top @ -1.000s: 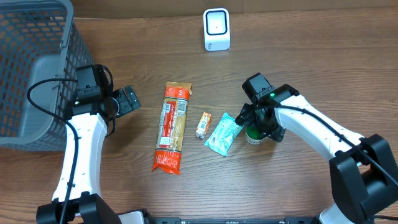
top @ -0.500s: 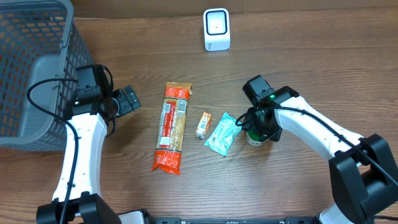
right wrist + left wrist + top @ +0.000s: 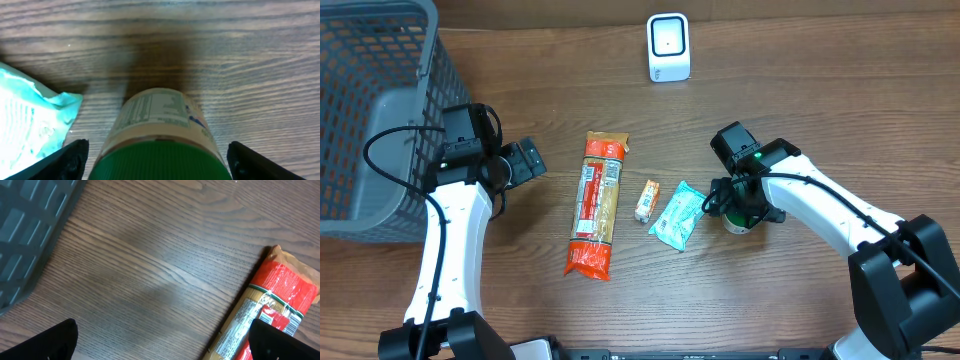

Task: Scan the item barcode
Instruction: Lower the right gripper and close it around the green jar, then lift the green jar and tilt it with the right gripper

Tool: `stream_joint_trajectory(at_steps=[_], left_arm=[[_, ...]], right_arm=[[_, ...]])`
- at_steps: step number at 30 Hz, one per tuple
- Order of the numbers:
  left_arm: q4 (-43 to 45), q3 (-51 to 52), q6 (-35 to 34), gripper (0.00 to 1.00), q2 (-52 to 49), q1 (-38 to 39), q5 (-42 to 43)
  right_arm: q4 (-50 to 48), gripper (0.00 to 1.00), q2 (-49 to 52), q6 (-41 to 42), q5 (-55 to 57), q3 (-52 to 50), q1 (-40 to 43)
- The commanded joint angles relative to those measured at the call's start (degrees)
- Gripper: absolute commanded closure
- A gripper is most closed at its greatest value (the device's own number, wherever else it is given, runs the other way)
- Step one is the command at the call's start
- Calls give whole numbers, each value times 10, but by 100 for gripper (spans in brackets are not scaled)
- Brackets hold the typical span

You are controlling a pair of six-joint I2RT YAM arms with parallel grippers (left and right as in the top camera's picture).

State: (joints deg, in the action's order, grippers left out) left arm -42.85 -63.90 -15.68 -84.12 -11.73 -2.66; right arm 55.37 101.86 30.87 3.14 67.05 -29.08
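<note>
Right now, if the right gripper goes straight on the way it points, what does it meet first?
The green-lidded jar. It stands upright between the spread fingers of the right gripper, lid toward the camera. The fingers might pass down its sides to the wooden table, but depth is unclear.

We see our left hand hovering with fingers spread wide, our right hand pointing down, fingers also apart.

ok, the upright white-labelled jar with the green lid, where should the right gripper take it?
Probably across the green lid, from straight above. The jar stands upright and round, lid topmost, and the right gripper hangs over it, one finger either side. The teal plastic packet lies close beside it.
</note>
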Motion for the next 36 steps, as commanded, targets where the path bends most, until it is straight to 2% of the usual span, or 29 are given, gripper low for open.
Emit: stream_joint_trajectory(at_steps=[1,9,20,21,23,29,34,36], left_arm=[[0,-3,9,0,10,1,-5],[0,-3,9,0,10,1,-5],[0,-3,9,0,10,1,-5],[0,-3,9,0,10,1,-5],[0,-3,9,0,10,1,-5],[0,-3,9,0,10,1,-5],[0,-3,9,0,10,1,-5],[0,-3,9,0,10,1,-5]], right_arm=[[5,10,2,-7,-9,-8,-2],[-50,12,2,-7,-7,-37,-2],[-41,17,2,-10,-4,-37,-1],[-41,20,2,-10,0,-37,-1],[-39,39,2,-9,14,-37,-1],[-39,56,2,-10,19,-35,-1],[-1,89,-10,-2,19,0,5],[30,93,-31,20,11,27,17]])
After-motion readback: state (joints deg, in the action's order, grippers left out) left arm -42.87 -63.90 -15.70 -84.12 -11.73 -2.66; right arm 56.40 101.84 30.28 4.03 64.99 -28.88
